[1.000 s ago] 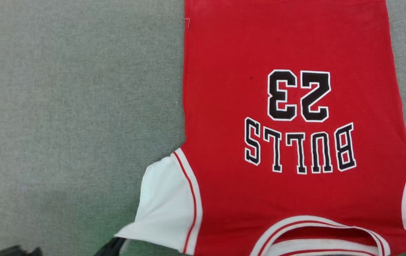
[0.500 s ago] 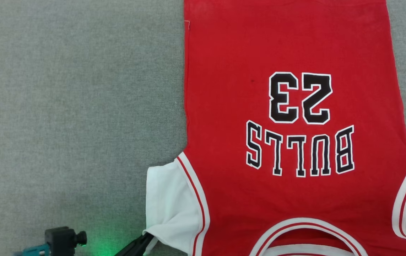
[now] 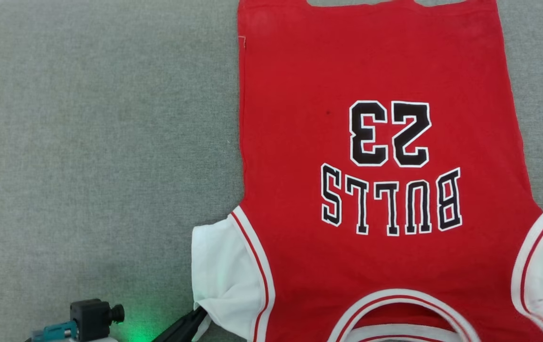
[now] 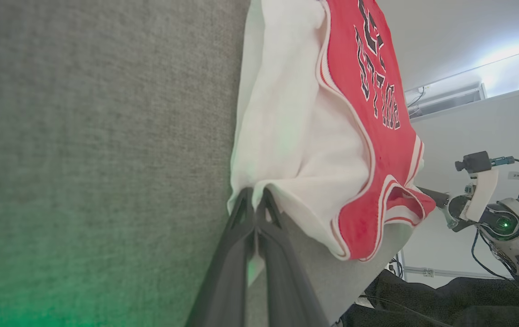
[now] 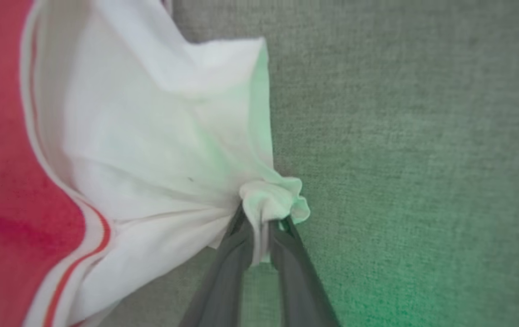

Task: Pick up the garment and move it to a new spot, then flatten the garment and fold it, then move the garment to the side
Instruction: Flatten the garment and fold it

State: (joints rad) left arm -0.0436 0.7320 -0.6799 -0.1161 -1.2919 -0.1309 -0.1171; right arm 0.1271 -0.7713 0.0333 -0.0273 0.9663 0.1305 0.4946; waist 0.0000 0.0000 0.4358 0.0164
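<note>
Red soft-fabric T-shirt with white sleeves (image 3: 376,71): flat on grey felt surface (image 3: 86,142), right half of frame. Left gripper (image 4: 254,195): clamped on lower-left sleeve hem. Right gripper (image 5: 263,219): pinching bunched lower-right sleeve.

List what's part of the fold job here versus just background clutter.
Job: garment; left jaws and right jaws, pinching its white sleeves; grey tabletop.
Not: wall-mounted unit; dark heap below the table edge.
</note>
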